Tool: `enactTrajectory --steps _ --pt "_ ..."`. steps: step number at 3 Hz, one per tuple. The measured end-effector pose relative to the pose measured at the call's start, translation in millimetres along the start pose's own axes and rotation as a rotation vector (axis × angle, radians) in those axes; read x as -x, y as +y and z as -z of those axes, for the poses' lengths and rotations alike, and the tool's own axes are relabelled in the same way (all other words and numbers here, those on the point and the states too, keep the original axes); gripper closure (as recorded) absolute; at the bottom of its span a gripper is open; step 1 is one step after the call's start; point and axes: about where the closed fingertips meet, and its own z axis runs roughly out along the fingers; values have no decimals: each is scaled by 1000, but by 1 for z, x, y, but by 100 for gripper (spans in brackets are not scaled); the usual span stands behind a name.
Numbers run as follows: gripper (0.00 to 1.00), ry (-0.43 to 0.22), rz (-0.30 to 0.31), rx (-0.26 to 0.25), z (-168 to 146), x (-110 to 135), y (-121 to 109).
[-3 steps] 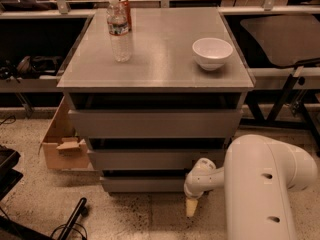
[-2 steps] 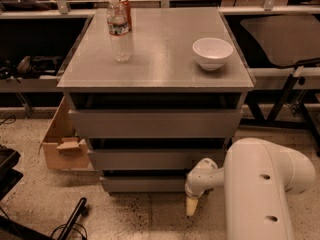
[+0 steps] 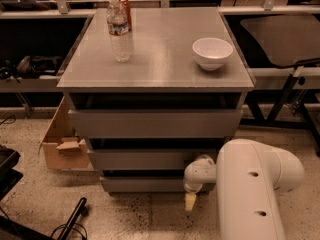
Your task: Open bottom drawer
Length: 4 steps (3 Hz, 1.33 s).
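Observation:
The grey cabinet (image 3: 155, 76) has three handleless drawer fronts. The bottom drawer (image 3: 145, 185) is the slimmest and lowest, near the floor, and its front sits under the middle one with a dark gap between. My white arm (image 3: 255, 189) comes in from the lower right. My gripper (image 3: 190, 200) hangs at the bottom drawer's right end, with a tan fingertip (image 3: 190, 202) pointing down just in front of and below the drawer's front edge. It holds nothing that I can see.
A water bottle (image 3: 120, 31) with a red can behind it and a white bowl (image 3: 212, 52) stand on the cabinet top. An open cardboard box (image 3: 62, 144) sits on the floor at the left. Dark table frames stand to the right, black gear at the lower left.

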Motion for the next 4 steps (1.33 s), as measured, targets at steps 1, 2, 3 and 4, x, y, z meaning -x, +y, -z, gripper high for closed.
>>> enactTrajectory --steps 1,2,3,4 --pt "0 11 -2 20 -13 3 -2" --pt "18 12 -6 39 -26 6 0" --pt "41 9 -20 52 -34 2 3" --pt "66 4 -45 56 -32 -5 7"
